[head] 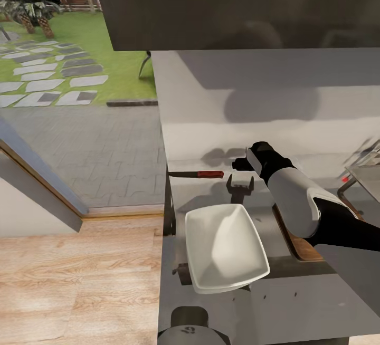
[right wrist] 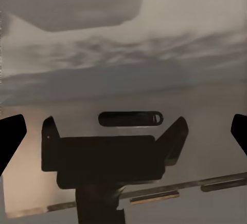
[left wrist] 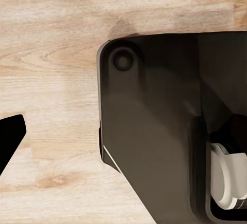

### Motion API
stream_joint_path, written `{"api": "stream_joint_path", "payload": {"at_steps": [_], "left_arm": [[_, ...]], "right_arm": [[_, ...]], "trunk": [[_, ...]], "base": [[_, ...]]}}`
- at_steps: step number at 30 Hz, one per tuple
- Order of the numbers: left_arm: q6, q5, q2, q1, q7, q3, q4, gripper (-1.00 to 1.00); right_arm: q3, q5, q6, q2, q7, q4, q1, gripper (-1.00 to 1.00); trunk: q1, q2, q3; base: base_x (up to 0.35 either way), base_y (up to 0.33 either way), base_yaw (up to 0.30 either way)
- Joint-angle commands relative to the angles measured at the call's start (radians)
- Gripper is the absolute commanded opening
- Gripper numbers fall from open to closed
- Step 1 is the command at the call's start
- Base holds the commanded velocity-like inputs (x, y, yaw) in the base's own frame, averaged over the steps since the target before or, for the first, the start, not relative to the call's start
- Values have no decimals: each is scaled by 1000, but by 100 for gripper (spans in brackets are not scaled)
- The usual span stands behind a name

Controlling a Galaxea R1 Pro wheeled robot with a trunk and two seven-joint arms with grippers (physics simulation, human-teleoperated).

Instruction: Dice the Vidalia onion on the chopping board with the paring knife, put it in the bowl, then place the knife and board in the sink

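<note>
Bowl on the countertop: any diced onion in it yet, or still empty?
Empty. The head view shows the white bowl upright on the grey countertop, its inside plain white with no bits.

Bowl [head: 226, 247]: plain white, soft grey shading inside. Paring knife [head: 196, 174]: red handle, dark blade. Countertop [head: 295, 303]: glossy grey, pale reflections (few tiny dark specks near front). Chopping board [head: 295, 245]: brown wood-grain. Right gripper [head: 240, 181]: black; arm white and black. Wall behind: off-white with grey shadows. Floor [head: 79, 287]: light tan wood planks. Outside: green grass, grey-and-white stepping stones.
</note>
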State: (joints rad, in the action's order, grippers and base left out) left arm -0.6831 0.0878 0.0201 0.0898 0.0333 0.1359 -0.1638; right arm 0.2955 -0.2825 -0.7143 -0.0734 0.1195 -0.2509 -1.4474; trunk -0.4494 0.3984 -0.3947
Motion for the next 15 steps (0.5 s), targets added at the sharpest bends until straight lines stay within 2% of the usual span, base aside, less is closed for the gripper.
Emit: {"api": "stream_joint_path", "payload": {"at_steps": [1,15], "left_arm": [[-1,9,0,1,3,9,-2,100],[-1,9,0,1,3,9,-3,100]], "right_arm": [[8,-9,-4,-1,0,-1,-1,100],[7,-9,1,-10,0,-19,-1,100]], "trunk": [[-1,2,-1],[-1,2,-3]], "base": [[0,0,0],[0,0,20]]}}
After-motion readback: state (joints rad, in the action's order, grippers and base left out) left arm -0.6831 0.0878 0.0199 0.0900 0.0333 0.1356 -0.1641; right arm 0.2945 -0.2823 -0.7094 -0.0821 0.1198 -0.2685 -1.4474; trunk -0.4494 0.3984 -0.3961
